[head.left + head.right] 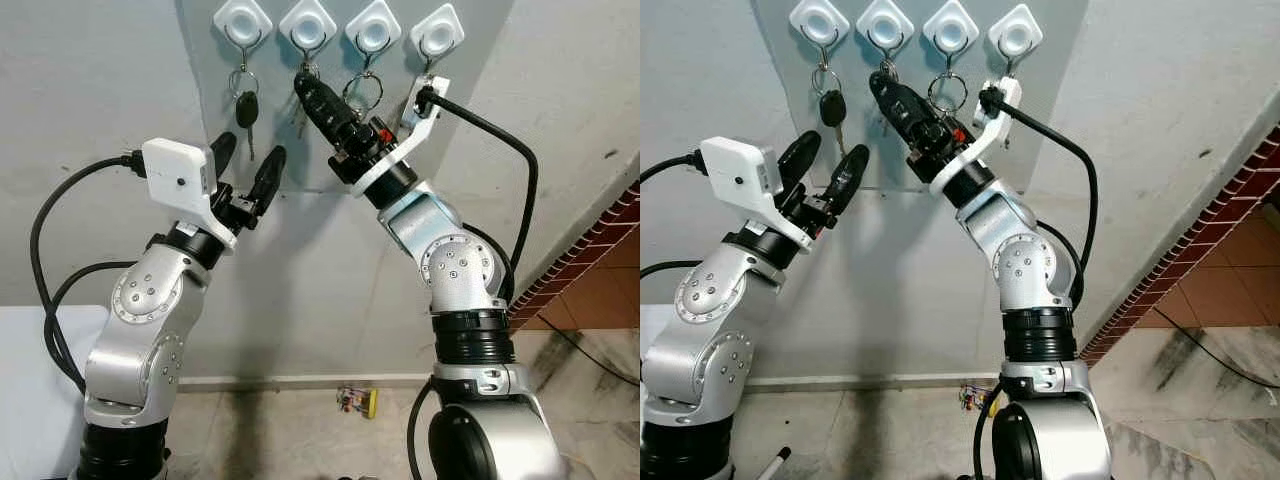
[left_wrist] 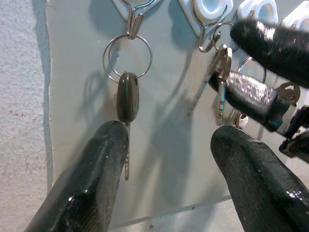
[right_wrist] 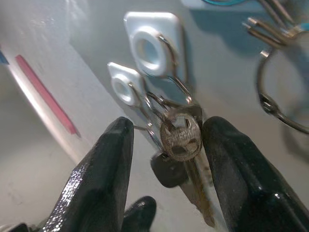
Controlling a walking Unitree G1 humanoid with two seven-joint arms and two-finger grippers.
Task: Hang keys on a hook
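— Two silver arms fill the foreground; how are they posed?
— Both bend at the elbow and reach up toward the grey panel (image 1: 330, 180) on the wall. The left claw (image 1: 247, 165) hangs just below the leftmost hook (image 1: 243, 24), fingers spread apart and holding nothing. The right claw (image 1: 312, 92) points up and to the left, its tip at the second hook (image 1: 308, 26).
— Where are the keys?
— A dark-headed key (image 1: 246, 110) hangs on a ring from the leftmost hook. The right wrist view shows a brass key (image 3: 180, 137) on rings at a white hook, sitting between the right claw's spread fingers (image 3: 104, 169); I cannot tell whether they touch it.
— Anything the wrist views add?
— The left wrist view shows the bunch of keys (image 2: 219, 77) dangling from the second hook, beside the right claw's fingers. A ring (image 1: 363, 92) hangs on the third hook (image 1: 373, 28).
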